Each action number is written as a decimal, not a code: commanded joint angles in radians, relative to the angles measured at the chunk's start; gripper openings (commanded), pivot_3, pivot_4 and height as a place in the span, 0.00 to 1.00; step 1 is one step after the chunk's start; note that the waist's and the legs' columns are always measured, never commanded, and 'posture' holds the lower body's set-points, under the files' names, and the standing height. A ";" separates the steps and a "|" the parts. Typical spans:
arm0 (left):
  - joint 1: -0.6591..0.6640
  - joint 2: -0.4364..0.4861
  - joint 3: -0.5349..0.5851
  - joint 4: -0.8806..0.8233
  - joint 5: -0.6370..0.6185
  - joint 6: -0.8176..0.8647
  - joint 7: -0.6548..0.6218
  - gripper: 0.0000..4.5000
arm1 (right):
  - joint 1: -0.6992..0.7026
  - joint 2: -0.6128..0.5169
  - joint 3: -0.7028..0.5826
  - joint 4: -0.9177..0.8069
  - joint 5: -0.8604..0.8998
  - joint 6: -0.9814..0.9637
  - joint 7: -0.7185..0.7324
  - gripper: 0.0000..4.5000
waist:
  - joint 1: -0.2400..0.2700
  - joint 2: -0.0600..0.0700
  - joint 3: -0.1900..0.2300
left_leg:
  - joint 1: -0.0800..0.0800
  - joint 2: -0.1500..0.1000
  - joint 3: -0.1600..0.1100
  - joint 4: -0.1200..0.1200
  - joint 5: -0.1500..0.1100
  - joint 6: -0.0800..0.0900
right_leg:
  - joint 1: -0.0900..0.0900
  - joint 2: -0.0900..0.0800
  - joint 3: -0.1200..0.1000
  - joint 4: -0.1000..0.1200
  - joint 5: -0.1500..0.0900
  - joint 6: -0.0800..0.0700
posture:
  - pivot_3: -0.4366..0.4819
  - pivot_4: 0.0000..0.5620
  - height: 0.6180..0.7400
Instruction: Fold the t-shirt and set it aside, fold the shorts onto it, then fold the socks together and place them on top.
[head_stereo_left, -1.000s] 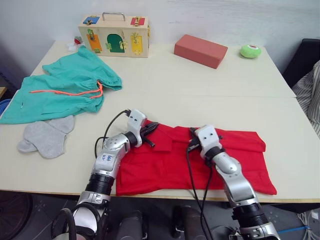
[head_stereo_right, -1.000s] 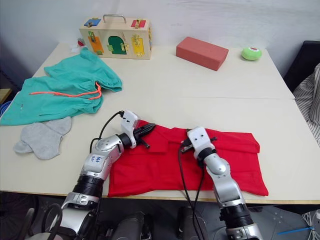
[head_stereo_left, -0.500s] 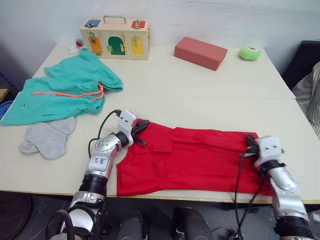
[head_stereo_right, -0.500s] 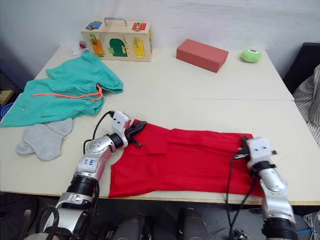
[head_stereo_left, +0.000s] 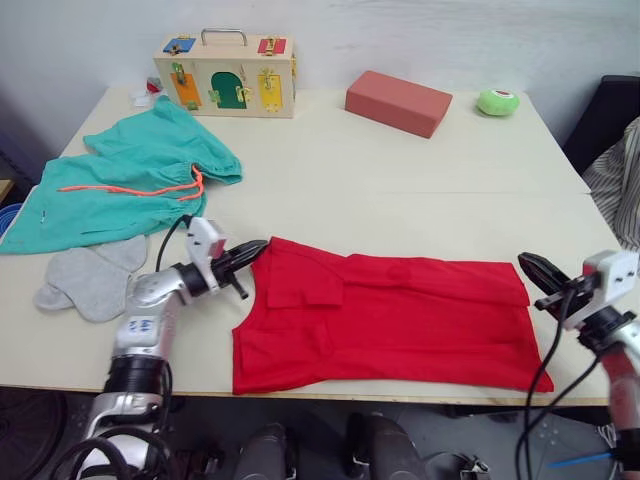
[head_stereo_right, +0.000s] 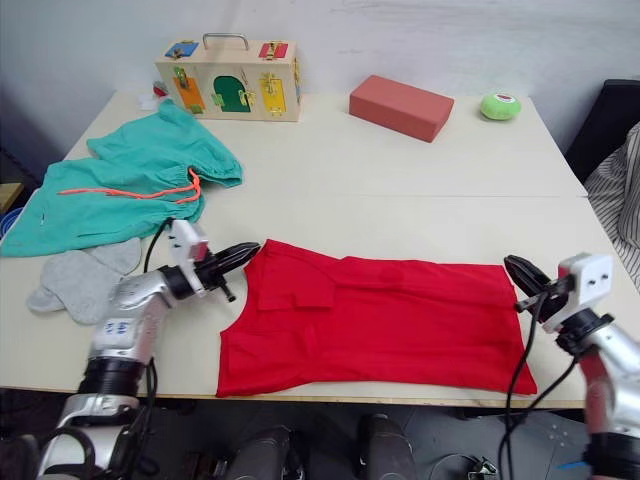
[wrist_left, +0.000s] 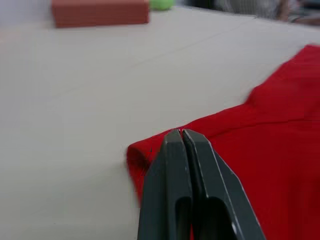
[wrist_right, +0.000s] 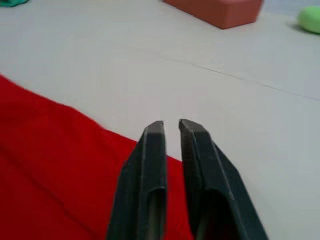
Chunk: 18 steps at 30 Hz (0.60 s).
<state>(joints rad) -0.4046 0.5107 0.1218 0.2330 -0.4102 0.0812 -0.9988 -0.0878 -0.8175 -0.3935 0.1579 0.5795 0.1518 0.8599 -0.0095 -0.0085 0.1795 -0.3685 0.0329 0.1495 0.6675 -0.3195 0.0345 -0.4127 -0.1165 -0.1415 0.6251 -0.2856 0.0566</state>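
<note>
At the desk's (head_stereo_left: 400, 190) left edge the shorts (head_stereo_left: 120, 185) lie spread flat, with the orange drawstring (head_stereo_left: 140, 186) running across the waistband. Just nearer the front edge, the socks (head_stereo_left: 88, 277) rest overlapping each other, touching the shorts' lower hem.

The left gripper (head_stereo_left: 258, 250) sits low over the desk, right of the socks. Its fingers (wrist_left: 182, 165) are pressed together with no gap, their tips hovering above the left corner of the t-shirt (head_stereo_left: 390, 320); no cloth is pinched between them.

The t-shirt lies flat along the front edge as a long folded band, reaching from the left gripper nearly to the right edge. A small folded flap sits on its left part.

At the far edge stand a wooden latch box (head_stereo_left: 226, 73) toward the left corner, a red-brown block (head_stereo_left: 398, 102) near the middle, and a green round object (head_stereo_left: 498, 101) toward the right corner.

The right gripper (head_stereo_left: 532, 266) hovers at the right edge just beside the t-shirt's right end, clear of the cloth. Its fingers (wrist_right: 152, 165) stand slightly parted with a narrow gap, holding nothing.
</note>
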 joint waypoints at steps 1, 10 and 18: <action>0.043 0.078 0.022 -0.136 -0.066 -0.008 -0.137 0.26 | -0.102 -0.125 0.066 0.029 -0.003 0.161 0.135 0.35 | 0.001 0.001 0.000 | 0.000 0.000 0.000 0.000 0.000 0.000 | 0.000 0.000 0.000 0.000 0.000 0.000 | 0.48 0.27 1.00; 0.154 0.213 0.066 -0.410 -0.213 0.142 -0.234 0.87 | -0.545 -0.270 0.444 0.429 -0.273 0.324 0.450 1.00 | 0.002 0.003 0.002 | -0.002 0.000 0.000 -0.001 -0.001 0.000 | -0.002 0.000 -0.001 -0.002 0.000 -0.001 | 0.48 0.27 1.00; 0.294 0.213 0.062 -0.548 -0.253 0.212 -0.211 1.00 | -0.830 -0.155 0.627 0.888 -0.565 0.096 0.509 1.00 | -0.008 0.004 0.003 | -0.003 0.000 0.002 -0.001 -0.001 -0.001 | -0.002 0.000 -0.002 -0.003 -0.001 -0.001 | 0.48 0.27 1.00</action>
<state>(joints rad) -0.1096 0.7246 0.1743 -0.2684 -0.6478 0.2979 -1.2259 -0.8811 -0.9671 0.2176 0.9877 0.0642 0.2675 1.3313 -0.0172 -0.0041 0.1823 -0.3713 0.0327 0.1517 0.6668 -0.3203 0.0336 -0.4148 -0.1165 -0.1427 0.6222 -0.2861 0.0557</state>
